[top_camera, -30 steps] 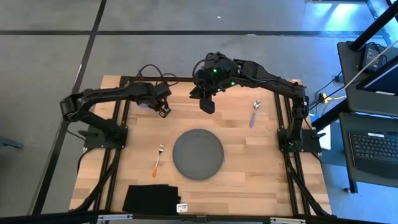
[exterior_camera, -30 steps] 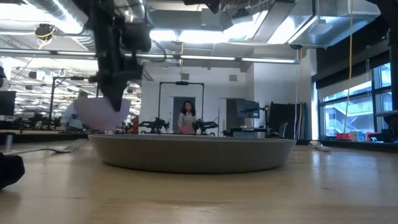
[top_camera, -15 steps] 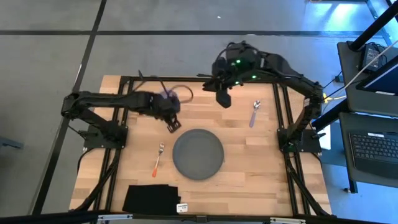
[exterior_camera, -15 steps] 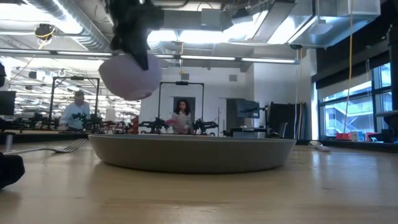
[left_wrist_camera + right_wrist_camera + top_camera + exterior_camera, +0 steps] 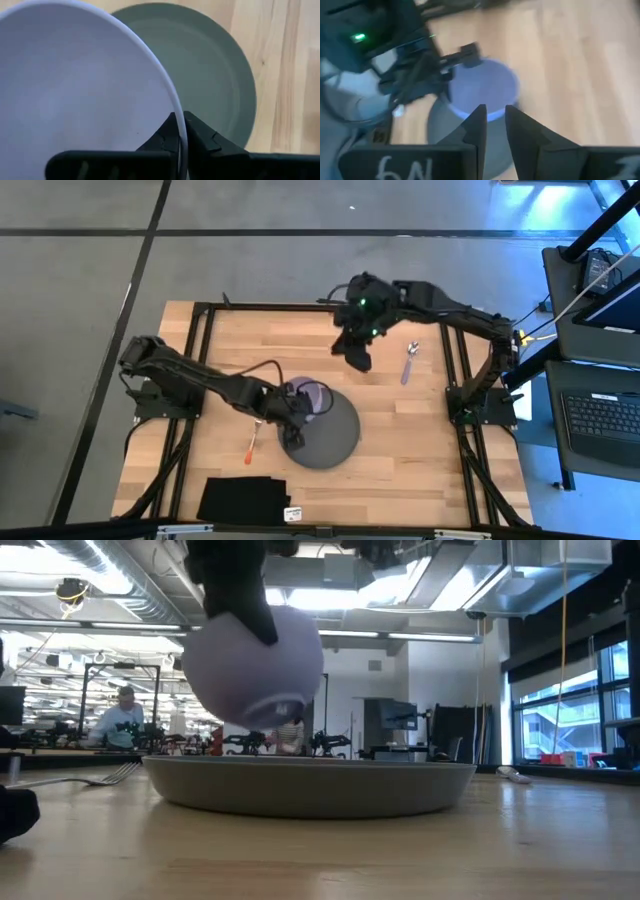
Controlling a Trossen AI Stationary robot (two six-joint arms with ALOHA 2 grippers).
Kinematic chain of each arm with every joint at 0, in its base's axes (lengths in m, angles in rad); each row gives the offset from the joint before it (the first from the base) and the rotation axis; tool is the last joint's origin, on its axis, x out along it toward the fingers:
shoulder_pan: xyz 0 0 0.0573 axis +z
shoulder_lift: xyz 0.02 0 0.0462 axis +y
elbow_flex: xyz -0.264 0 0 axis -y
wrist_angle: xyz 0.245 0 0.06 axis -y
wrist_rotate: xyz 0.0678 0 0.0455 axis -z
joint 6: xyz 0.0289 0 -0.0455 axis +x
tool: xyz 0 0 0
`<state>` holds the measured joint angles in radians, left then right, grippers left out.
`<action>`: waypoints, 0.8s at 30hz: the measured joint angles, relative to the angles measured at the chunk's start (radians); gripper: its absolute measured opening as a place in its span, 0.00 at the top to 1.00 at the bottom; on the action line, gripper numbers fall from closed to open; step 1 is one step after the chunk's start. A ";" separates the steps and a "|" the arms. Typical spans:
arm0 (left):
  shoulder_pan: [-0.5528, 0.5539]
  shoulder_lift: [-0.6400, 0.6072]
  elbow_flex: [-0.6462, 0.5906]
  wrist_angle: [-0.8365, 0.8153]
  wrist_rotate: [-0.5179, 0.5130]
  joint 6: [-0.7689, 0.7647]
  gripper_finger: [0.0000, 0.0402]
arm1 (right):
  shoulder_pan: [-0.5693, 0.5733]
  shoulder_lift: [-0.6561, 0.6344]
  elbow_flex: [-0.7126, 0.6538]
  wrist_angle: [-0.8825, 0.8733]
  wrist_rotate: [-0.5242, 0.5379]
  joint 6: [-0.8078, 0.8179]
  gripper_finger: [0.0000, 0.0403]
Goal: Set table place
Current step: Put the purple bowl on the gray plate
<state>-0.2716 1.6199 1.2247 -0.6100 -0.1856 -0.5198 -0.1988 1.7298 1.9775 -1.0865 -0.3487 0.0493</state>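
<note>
Hidden: part of the bowl sits under the left pincer in the high view, and the near part of the plate point(image 5: 215, 85) is covered by the bowl in the left wrist view.
Left pincer: clamped on the rim of the lilac bowl point(image 5: 308, 397), one finger on each side of the rim.
Bowl: held tilted above the plate's left part, clear of it in the low view point(image 5: 262, 665).
Right pincer point(image 5: 358, 355): raised over the far middle of the bench, fingers almost together, gripping nothing.
Bench point(image 5: 410, 450): light wood planks under a black rail frame.
Spoon point(image 5: 408, 361): far right of the plate, long axis running near-to-far, bowl end at the far side.
Fork point(image 5: 254, 440): left of the plate, orange handle nearest the front edge.
Black cloth point(image 5: 243, 500): folded at the front left.
Room: open workshop with a person point(image 5: 118, 720) seated far behind.
</note>
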 joint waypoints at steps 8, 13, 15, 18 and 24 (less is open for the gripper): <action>-0.004 0.101 0.000 0.102 0.076 -0.003 0.98 | 0.060 -0.063 -0.096 0.050 -0.001 -0.002 0.82; -0.004 0.142 0.000 0.137 0.079 -0.020 0.98 | 0.068 -0.145 -0.159 0.094 -0.004 -0.005 0.82; -0.004 0.155 0.001 0.155 0.080 -0.021 0.99 | 0.067 -0.186 -0.193 0.120 -0.001 -0.004 0.82; -0.004 0.174 0.003 0.174 0.079 -0.022 0.98 | 0.067 -0.249 -0.256 0.180 0.000 -0.002 0.82; -0.004 0.194 0.001 0.205 0.093 -0.027 0.93 | 0.067 -0.351 -0.374 0.244 -0.001 0.004 0.82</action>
<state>-0.2752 1.8141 1.2259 -0.4046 -0.0926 -0.5463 -0.1318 1.3788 1.6031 -0.8428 -0.3492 0.0528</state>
